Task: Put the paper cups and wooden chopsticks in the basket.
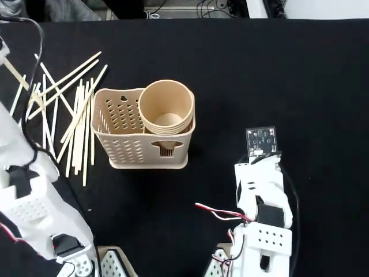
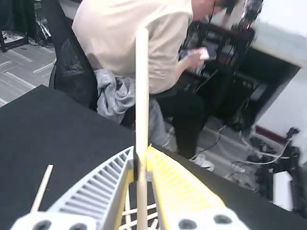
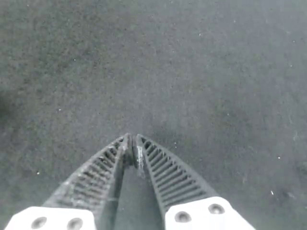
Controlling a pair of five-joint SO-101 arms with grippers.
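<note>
From the high view, the basket [image 1: 132, 151] holds the stacked paper cups [image 1: 167, 109] in 1 compartment. The loose wooden chopsticks [image 1: 75, 121] lie fanned just beside the basket, on the side of the other compartment. We judge the held stick should be lifted above the basket's rim, tipped end-first into the compartment beside the cups, and released only once inside.

In the left wrist view, the left gripper [image 2: 140, 155] is clamped on 1 chopstick [image 2: 141, 86], which is pinched between both fingers and runs far past the tips.

In the right wrist view, the right gripper [image 3: 130, 141] has its fingers pressed together on nothing, above the table [image 3: 192, 72].
</note>
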